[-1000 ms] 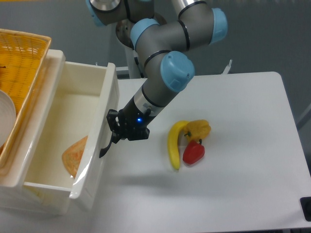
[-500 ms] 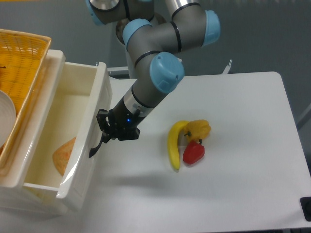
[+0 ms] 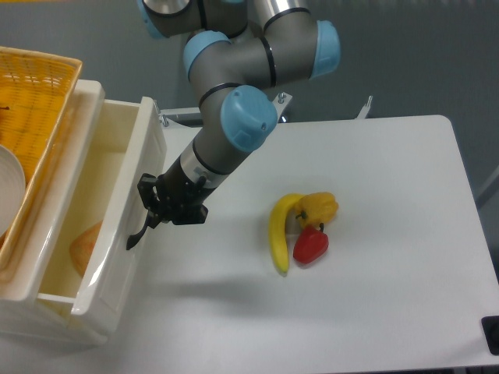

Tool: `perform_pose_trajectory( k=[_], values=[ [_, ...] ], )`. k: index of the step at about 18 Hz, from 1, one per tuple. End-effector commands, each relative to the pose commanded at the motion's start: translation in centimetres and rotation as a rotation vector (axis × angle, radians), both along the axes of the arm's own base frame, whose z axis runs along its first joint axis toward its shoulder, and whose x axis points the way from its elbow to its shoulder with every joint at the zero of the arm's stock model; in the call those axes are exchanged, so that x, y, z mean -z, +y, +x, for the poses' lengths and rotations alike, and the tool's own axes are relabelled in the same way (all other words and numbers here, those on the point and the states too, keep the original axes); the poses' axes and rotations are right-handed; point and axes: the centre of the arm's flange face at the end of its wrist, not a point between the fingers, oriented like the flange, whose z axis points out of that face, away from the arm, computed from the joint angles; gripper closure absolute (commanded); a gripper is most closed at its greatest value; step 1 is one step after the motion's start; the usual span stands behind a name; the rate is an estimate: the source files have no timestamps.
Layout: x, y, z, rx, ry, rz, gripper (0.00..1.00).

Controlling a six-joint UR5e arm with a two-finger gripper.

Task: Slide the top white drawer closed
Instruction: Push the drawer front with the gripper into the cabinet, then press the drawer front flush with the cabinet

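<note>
Though part-open, glossy white top white drawer (image 3: pixel 117 226).

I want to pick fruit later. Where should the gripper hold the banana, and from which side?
Grip the banana across its middle, coming from above on its bare left side. It lies flat and curved; the yellow pepper and red pepper crowd its right.

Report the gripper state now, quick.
Gripper: pressed against the front panel of the top white drawer; open or shut cannot be told.
</note>
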Motion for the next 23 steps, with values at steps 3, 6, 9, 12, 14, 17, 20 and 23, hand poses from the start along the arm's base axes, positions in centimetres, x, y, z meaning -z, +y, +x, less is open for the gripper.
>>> perform_pose_trajectory(
  k=[3, 6, 9, 12, 14, 17, 20, 23],
  values=[
    [-0.1, 0.5, 0.8, 0.004, 0.005, 0.005, 1.0],
    [-0.3, 1.1, 1.4, -0.013, 0.012, 0.013, 1.0],
    [-0.3, 1.5, 2.2, -0.005, 0.011, 0.012, 1.0],
    [-0.4, 1.7, 2.5, -0.009, 0.01, 0.011, 1.0],
    [-0.3, 2.0, 3.2, 0.001, 0.011, 0.012, 1.0],
    [-0.2, 2.2, 3.6, 0.0, 0.006, 0.008, 1.0],
    [-0.1, 2.7, 4.3, 0.004, 0.01, 0.013, 1.0],
    [-0.1, 3.0, 4.6, -0.005, 0.013, 0.016, 1.0]
  ],
)
